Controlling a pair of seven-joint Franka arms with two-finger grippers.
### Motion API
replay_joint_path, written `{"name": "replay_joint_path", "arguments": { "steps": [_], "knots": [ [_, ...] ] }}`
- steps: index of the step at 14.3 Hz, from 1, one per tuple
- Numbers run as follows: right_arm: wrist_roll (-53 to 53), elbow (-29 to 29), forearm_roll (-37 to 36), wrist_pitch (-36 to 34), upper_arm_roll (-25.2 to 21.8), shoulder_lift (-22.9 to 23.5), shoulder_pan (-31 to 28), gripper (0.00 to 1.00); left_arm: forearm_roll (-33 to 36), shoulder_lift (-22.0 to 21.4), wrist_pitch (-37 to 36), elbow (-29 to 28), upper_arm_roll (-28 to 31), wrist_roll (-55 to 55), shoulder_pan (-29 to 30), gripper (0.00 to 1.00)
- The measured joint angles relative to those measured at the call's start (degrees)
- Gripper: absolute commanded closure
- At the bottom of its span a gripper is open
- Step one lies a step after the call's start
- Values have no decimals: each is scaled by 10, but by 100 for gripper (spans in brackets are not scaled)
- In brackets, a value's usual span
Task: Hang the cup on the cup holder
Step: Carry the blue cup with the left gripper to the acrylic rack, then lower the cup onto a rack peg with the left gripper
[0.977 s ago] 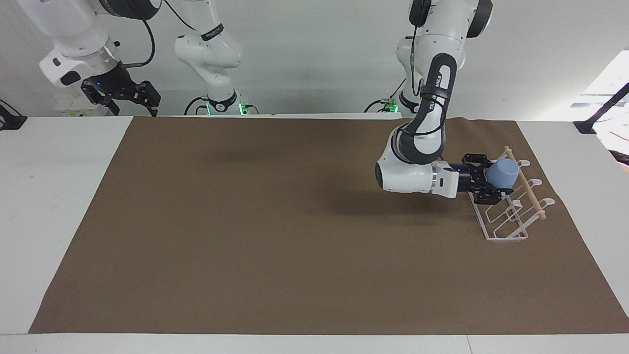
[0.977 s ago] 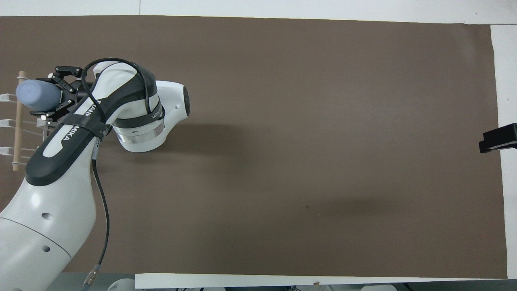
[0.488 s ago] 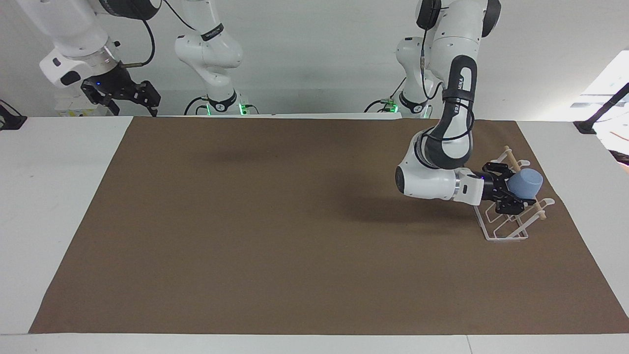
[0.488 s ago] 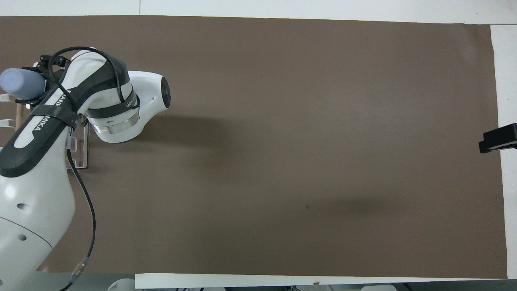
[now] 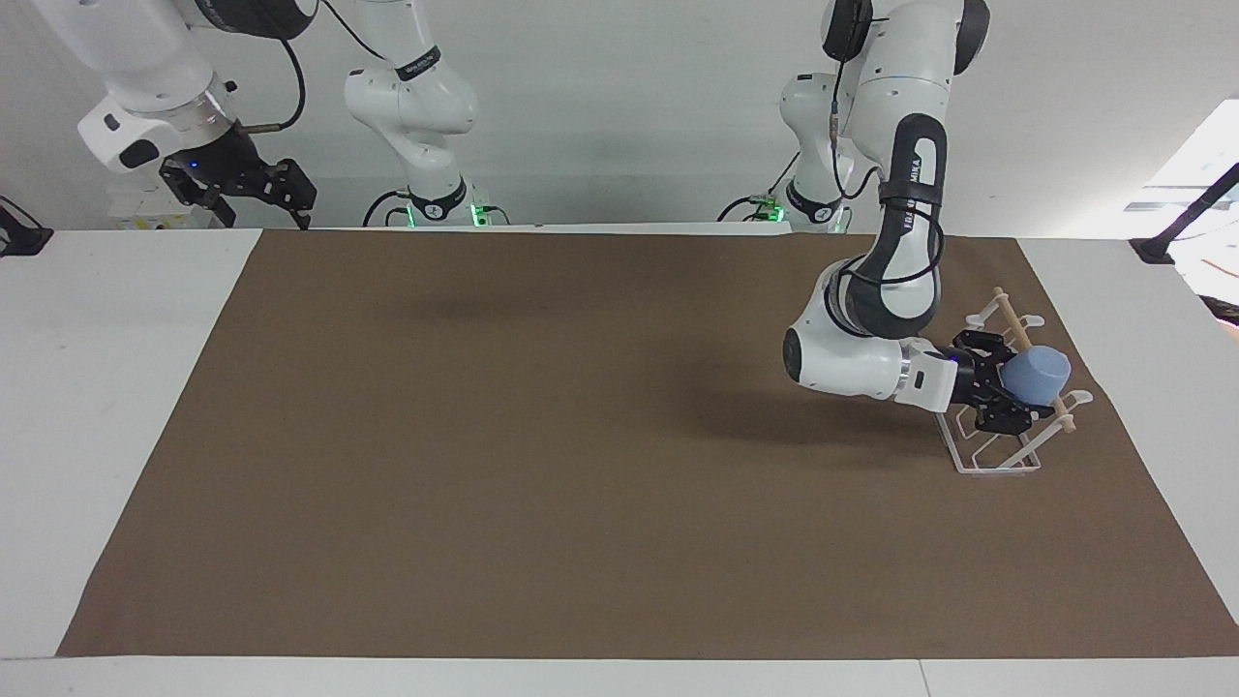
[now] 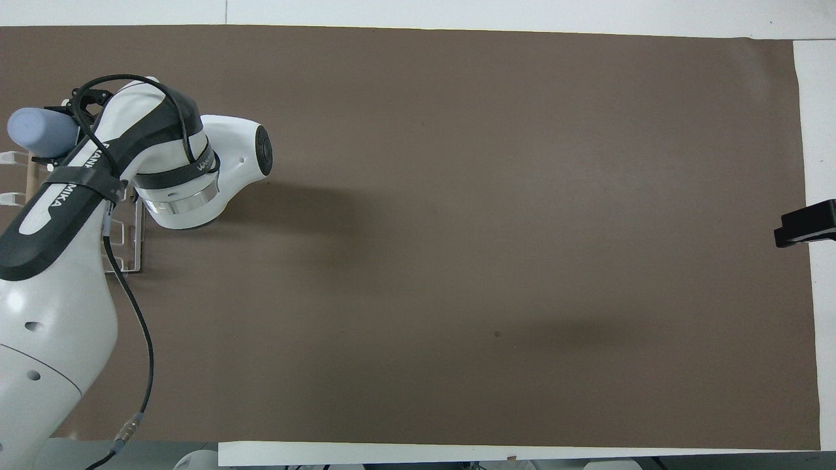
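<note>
The light-blue cup (image 5: 1035,377) lies on its side in my left gripper (image 5: 1014,389), which is shut on it. The gripper holds it over the white wire cup holder (image 5: 997,436), with the cup against the wooden rod (image 5: 1012,322) and the prongs. In the overhead view the cup (image 6: 39,130) shows at the left arm's end of the mat, and the left arm covers most of the cup holder (image 6: 129,261). My right gripper (image 5: 254,189) waits raised above the right arm's end of the table.
A brown mat (image 5: 542,436) covers the table. In the overhead view my right gripper shows at the table's edge at the right arm's end.
My left gripper has carried the cup along the rack toward the left arm's end of the table and lowered it onto the prongs, tilting down a little. The right arm has not moved.
</note>
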Motion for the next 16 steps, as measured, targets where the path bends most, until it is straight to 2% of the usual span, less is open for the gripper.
{"name": "replay_joint_path", "arguments": {
  "steps": [8,12,13,15,16],
  "knots": [
    [0,0,0,0,0,0,0,1,2,0,12,-1,0,4,10,100],
    [0,0,0,0,0,0,0,1,1,2,37,-22,-1,2,17,100],
    [0,0,0,0,0,0,0,1,1,2,39,-24,-1,2,20,99],
    [0,0,0,0,0,0,0,1,-1,2,47,-25,-1,2,24,89],
    [0,0,0,0,0,0,0,1,-5,2,52,-25,-1,2,25,88]
  ]
}}
